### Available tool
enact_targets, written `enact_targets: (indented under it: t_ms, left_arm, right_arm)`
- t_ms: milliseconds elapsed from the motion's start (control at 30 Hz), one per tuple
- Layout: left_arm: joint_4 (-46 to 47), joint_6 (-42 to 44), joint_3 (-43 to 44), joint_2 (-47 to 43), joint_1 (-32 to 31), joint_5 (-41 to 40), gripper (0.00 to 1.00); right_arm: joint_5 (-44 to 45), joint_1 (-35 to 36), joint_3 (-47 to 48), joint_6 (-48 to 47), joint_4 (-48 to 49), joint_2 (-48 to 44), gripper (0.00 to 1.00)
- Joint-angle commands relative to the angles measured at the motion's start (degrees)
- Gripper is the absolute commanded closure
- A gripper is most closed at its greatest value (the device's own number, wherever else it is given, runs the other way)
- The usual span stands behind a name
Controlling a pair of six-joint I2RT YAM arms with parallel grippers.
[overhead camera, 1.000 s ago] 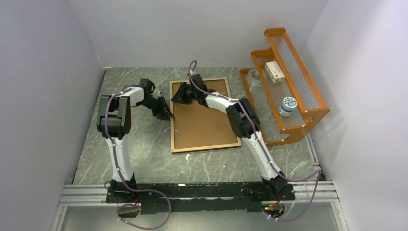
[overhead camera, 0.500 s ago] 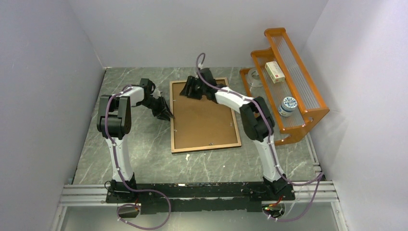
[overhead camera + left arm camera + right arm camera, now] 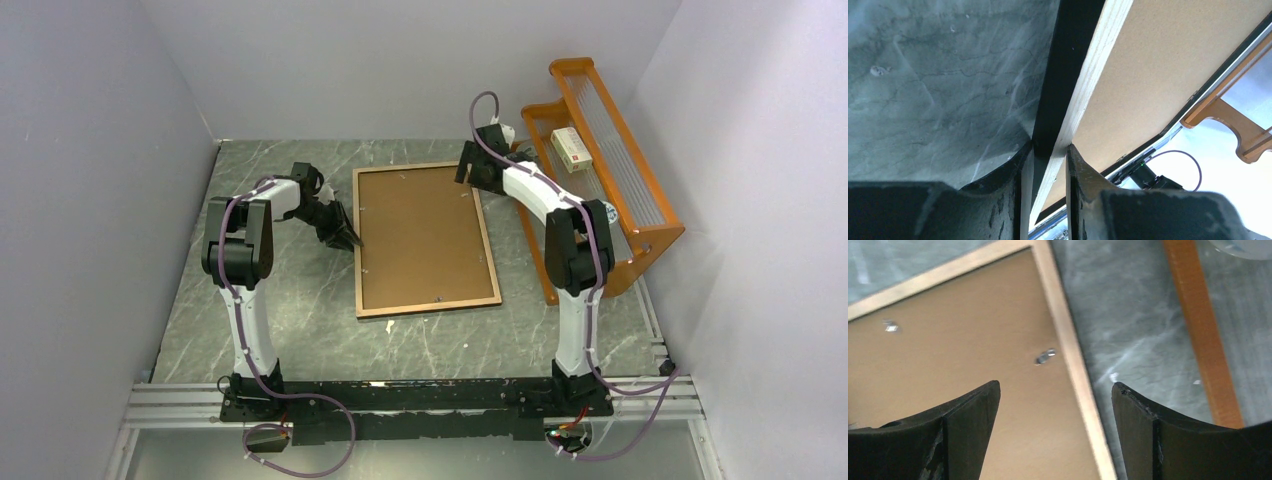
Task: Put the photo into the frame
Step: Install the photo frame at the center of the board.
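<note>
The frame (image 3: 428,306) lies back-up on the table, its light-wood border around a brown backing board (image 3: 420,235). The photo is hidden. My left gripper (image 3: 352,240) is shut on the frame's left edge; in the left wrist view its fingers (image 3: 1050,147) pinch the black-and-wood border (image 3: 1083,80) beside the board (image 3: 1148,75). My right gripper (image 3: 468,170) hovers open over the frame's far right corner. In the right wrist view, its fingers (image 3: 1055,387) straddle the border (image 3: 1068,340) with nothing between them, and small metal tabs (image 3: 1045,356) show on the board.
An orange rack (image 3: 610,150) stands right of the frame, its foot (image 3: 1198,325) close to my right gripper. It holds a white box (image 3: 571,148) and a jar (image 3: 598,220). A small white scrap (image 3: 390,324) lies near the frame's front edge.
My right gripper has swung from the frame's far left corner across to its far right corner and opened wide. The left gripper and the frame have not moved.
</note>
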Motion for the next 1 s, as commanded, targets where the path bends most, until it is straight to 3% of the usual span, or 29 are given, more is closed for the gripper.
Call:
enact_targets:
  t_ms: [0,700,833,967]
  left_arm:
    - [2.2,0.4,-1.6,2.3,-0.4,-8.6,0.74]
    - [1.7,0.9,-1.6,2.7,-0.4,-8.8,0.75]
    - [1.8,0.9,-1.8,2.8,-0.4,-8.7,0.75]
    - [2.1,0.9,-1.9,2.9,-0.4,-8.6,0.76]
  right_arm:
    - [4.9,-0.4,4.5,-4.3,-6.4,4.6,0.14]
    - [6.5,-0.5,16.1,-5.1,-9.8,16.5,0.16]
    - [5.8,-0.5,15.5,-5.8,-11.0,16.4,0.22]
    - [5.1,-0.6,12.9,-6.2,-11.2,15.1,0.35]
